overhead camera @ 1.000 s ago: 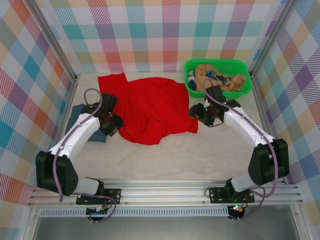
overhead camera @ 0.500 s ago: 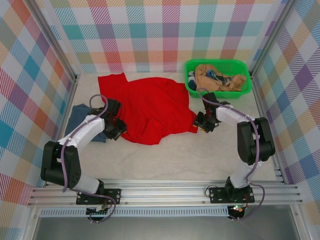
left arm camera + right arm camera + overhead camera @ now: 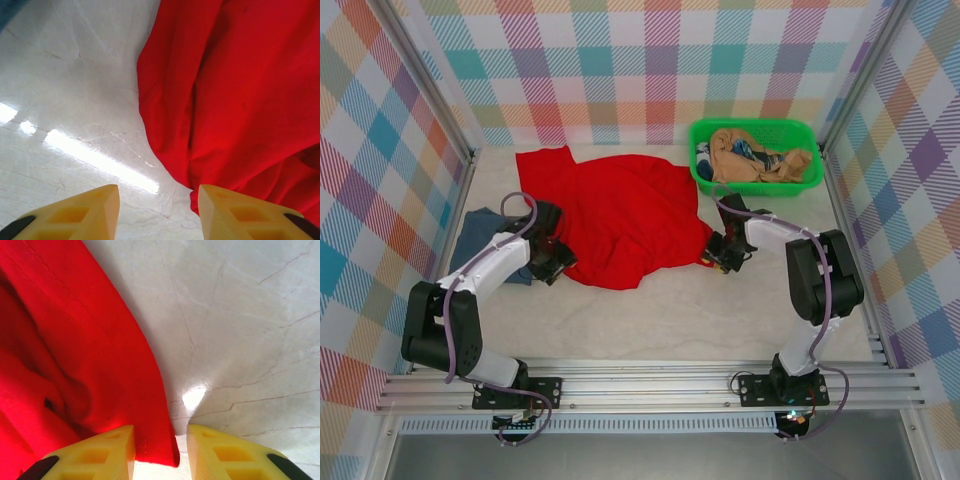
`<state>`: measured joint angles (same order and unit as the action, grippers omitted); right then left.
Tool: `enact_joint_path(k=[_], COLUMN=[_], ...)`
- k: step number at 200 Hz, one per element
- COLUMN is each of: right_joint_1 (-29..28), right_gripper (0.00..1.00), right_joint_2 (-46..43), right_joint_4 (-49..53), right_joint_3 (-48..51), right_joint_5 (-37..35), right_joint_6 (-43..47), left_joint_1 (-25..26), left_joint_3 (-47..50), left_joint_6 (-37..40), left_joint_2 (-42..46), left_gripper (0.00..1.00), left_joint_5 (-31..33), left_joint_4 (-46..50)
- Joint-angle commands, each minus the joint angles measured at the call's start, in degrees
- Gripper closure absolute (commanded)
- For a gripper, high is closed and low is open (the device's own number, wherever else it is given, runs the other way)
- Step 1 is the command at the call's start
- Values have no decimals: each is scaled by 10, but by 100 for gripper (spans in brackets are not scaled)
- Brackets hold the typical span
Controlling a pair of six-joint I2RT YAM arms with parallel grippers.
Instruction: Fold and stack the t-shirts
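Top external: I'm seeing red t-shirt (image 3: 620,215) lying unfolded on the counter (image 3: 720,320), slate-blue t-shirt (image 3: 478,232) sitting left; nothing stacked. Left gripper (image 3: 558,262) jaws standing wide, empty; right gripper (image 3: 718,255) jaws narrow, straddling red hem, unclamped.

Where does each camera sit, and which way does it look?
Top external: above, behind the arms, looking down on table, both arms, red t-shirt, slate-blue t-shirt, green basket.
Left wrist: on the left arm, looking down past the left gripper at cloth edge.
Right wrist: likewise, past the right gripper.
Shared: the red t-shirt.
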<state>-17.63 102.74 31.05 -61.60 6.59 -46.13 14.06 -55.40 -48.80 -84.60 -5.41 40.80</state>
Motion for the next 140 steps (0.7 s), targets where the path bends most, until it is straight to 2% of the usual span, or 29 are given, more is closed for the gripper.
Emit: enact_joint_path(k=[1,11,26,43,48,53,68,113,140], right_joint_1=[-7,-7,-7,-7,-7,-7,-7,13,45], right_gripper=[66,68,83,95,97,100,100,100,100], right_joint_2=[12,15,21,19,16,10,-16,-138,-199], right_joint_4=[4,1,-4,-6,-3,2,14,113,168], right_joint_3=[-3,-4,-9,-17,-20,-23,-26,-52,-55], right_joint_5=[-5,-4,-10,-24,-28,-37,-60,-121,-138], right_joint_6=[-12,-10,-4,7,10,14,24,71,81], left_joint_1=[-4,1,5,9,11,11,13,13,12], left_joint_3=[20,22,22,19,15,12,2,-72,-121], left_joint_6=[-20,-25,-33,-33,-32,-29,-19,22,40], left_joint_2=[-30,-42,-62,-88,-97,-104,-114,7,58], left_gripper=[48,48,52,60,65,75,100,100,100], left_joint_5=[-26,-26,-21,-16,-14,-11,19,161,204], left_joint_4=[-49,-67,-89,-115,-118,-119,-107,37,103])
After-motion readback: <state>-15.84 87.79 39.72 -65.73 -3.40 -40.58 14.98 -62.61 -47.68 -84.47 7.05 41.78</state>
